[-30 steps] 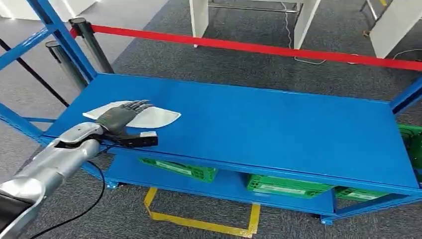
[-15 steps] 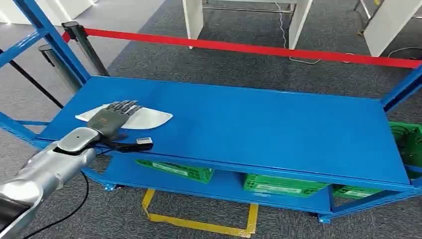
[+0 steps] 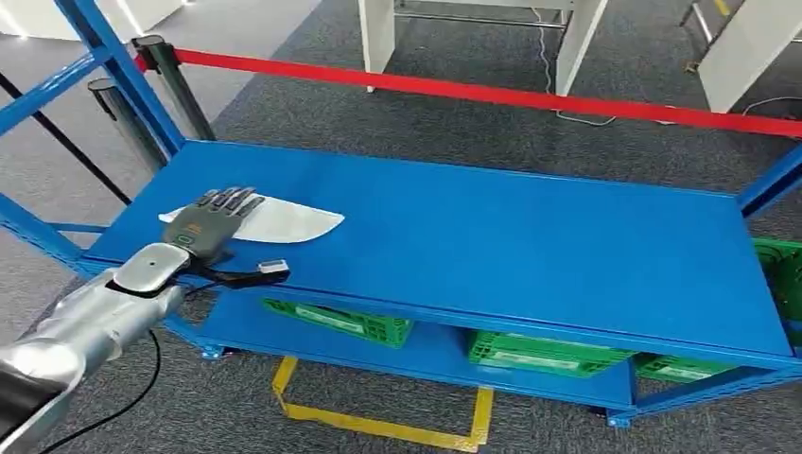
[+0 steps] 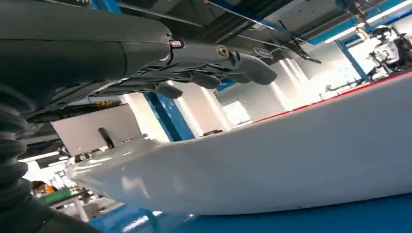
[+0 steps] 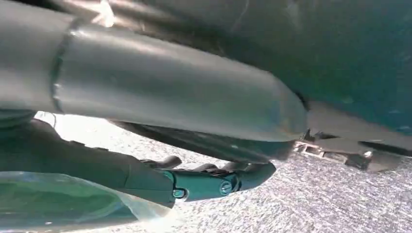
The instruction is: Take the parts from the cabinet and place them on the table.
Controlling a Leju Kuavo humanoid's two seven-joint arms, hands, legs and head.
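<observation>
Left robot hand (image 3: 216, 219) lies flat, fingers stretched out and slightly apart, over the near end of the white part (image 3: 284, 221), gripping nothing; the left wrist view shows the fingers (image 4: 228, 65) just above the part (image 4: 272, 160). Right robot hand (image 5: 214, 182) hangs with fingers nearly straight, empty. The part rests at the left end of the blue surface (image 3: 530, 246). Green crates (image 3: 530, 352) sit on the shelf below; a red barrier (image 3: 492, 93) runs beyond.
</observation>
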